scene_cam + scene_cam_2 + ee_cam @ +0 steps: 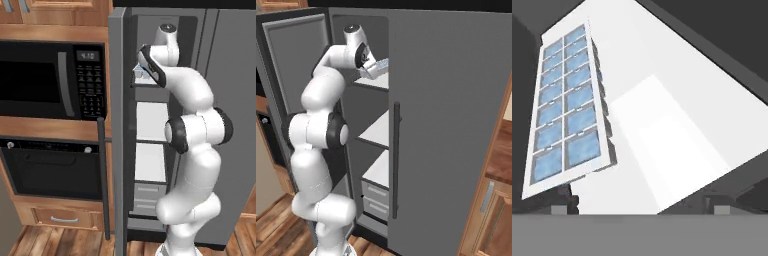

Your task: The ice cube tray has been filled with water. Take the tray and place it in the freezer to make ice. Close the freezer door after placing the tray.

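Now, line by line from inside the freezer:

Tray: the ice cube tray [568, 107] lies on the top white shelf [662, 115], two rows of cells facing up, close along one edge of the shelf beside the dark wall. A sliver of it peeks past the wrist in the left base view.

Water: the water [582, 148] sits flat and pale blue in every cell, nothing spilled that I can see, so the tray looks level, as it must be to freeze cleanly.

Gripper: the gripper [639, 207] hangs just above the shelf with its jaws spread wide, one fingertip low on each side and nothing between them. Released, no grip on the tray.

Arm: reaching high and deep into the upper compartment of the freezer [371, 125], which is why the wrist blocks most of the shelf from both base cameras.

Door: the freezer door [118, 130] stands swung out, edge-on at the left, its long handle [102, 175] toward the ovens.

Stage, my call: placing looks done; what remains is backing the arm out and shutting that door.

Risk: the elbow is close to the door edge.
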